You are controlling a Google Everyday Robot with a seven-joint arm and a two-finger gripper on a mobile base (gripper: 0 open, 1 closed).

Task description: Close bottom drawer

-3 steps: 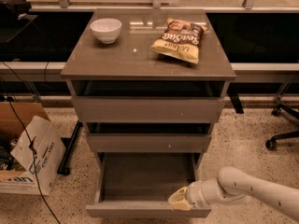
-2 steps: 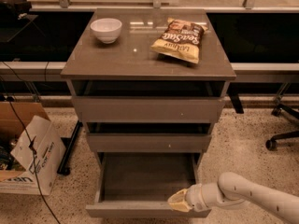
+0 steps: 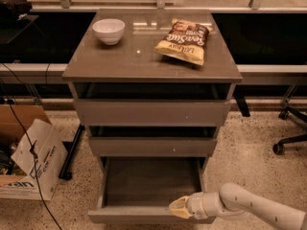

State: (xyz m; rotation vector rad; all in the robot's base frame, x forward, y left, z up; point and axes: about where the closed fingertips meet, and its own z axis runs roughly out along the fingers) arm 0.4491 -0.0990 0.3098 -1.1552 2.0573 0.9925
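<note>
The bottom drawer is the lowest of three grey-brown drawers in the cabinet. It stands pulled far out, and its deep box looks empty. My gripper comes in from the lower right on a white arm. Its pale yellow tip sits at the right part of the drawer's front edge, touching or just above it. The middle drawer and the top drawer stand slightly out.
A white bowl and a chip bag lie on the cabinet top. A cardboard box with cables stands on the floor at the left. An office chair base is at the right.
My arm has shifted slightly left along the drawer's front edge. The drawer itself looks much as before.
</note>
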